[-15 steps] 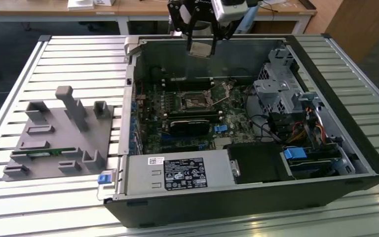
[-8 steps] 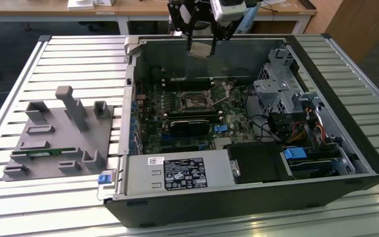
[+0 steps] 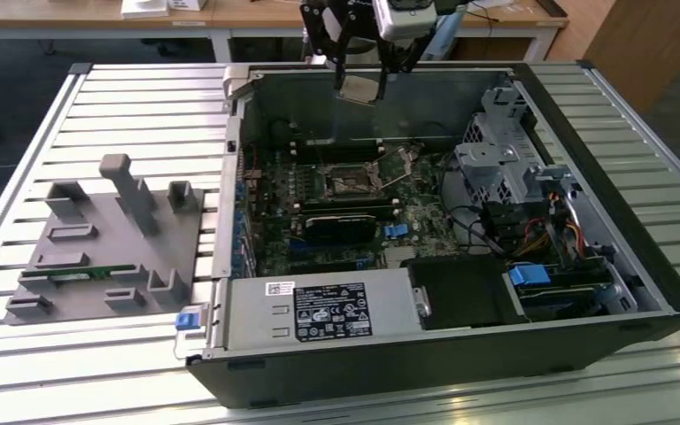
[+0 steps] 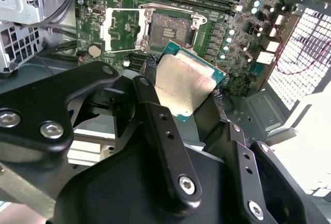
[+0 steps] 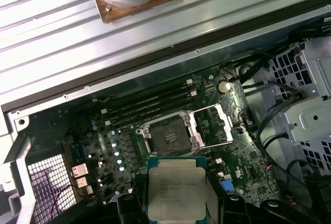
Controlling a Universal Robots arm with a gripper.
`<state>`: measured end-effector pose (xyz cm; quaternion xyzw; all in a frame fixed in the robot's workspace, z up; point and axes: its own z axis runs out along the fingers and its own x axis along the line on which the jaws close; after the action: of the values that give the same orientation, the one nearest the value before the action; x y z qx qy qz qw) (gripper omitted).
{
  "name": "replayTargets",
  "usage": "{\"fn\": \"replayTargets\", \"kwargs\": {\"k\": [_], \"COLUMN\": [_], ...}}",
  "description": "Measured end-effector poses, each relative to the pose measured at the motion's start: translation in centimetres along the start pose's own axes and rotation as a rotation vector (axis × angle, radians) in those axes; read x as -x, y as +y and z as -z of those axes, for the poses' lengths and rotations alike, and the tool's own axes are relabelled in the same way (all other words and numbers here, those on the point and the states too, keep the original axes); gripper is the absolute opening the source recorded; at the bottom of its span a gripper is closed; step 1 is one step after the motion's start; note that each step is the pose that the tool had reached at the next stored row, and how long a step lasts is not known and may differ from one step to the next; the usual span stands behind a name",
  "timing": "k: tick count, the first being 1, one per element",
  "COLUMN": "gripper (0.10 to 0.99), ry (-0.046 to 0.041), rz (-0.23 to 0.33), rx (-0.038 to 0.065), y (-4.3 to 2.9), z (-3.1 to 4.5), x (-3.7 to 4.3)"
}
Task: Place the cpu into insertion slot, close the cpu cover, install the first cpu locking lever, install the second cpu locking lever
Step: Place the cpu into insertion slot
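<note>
cpu held over the open socket

the gripper [image 3: 358,87] hangs above the open computer case [image 3: 435,376], jaws closed on the cpu [image 4: 183,81] by its edges, well clear of the motherboard [image 5: 243,162]; below, the insertion slot [image 5: 169,137] lies uncovered, the cpu cover [image 4: 107,27] flipped open beside it

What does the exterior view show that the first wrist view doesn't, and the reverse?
The exterior view adds the grey fixture block on the slatted table and the whole computer case. The first wrist view adds the cpu cover swung open beside the empty insertion slot. Both share the gripper, fingers shut on the cpu, above the motherboard.
</note>
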<state>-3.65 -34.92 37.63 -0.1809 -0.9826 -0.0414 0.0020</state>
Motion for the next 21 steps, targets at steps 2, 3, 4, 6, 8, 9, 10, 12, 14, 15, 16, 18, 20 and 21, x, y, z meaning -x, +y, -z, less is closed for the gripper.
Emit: {"fn": "replayTargets", "kwargs": {"k": [2, 3, 4, 6, 8, 9, 10, 12, 14, 15, 16, 18, 20, 21], "gripper": [0.541, 0.541, 0.541, 0.541, 0.541, 0.541, 0.541, 0.541, 0.541, 0.541, 0.541, 0.541, 0.541, 0.541], "ry": [-0.0008, -0.0013, -0.0017, -0.0024, -0.0031, -0.0035, -0.0037, -0.0044, -0.0052, -0.0055, -0.0058, -0.0065, -0.0072, -0.0075], "rz": [-0.011, -0.016, -0.02, -0.03, -0.039, -0.042, -0.046, -0.055, -0.064, -0.068, -0.072, -0.081, -0.089, -0.093], "rx": [0.0, 0.0, 0.0, 0.001, 0.001, 0.001, 0.001, 0.001, 0.001, 0.001, 0.001, 0.002, 0.002, 0.002], "y": [-0.01, -0.01, -0.01, -0.02, -0.02, -0.02, -0.02, -0.03, -0.03, -0.03, -0.04, -0.04, -0.05, -0.05], "z": [0.0, -0.01, 0.0, 0.0, 0.0, -0.01, -0.01, -0.01, -0.01, -0.01, -0.01, -0.01, -0.02, -0.02], "x": [-0.02, -0.03, -0.04, -0.05, -0.06, -0.06, -0.06, -0.08, -0.09, -0.09, -0.1, -0.12, -0.14, -0.14]}}
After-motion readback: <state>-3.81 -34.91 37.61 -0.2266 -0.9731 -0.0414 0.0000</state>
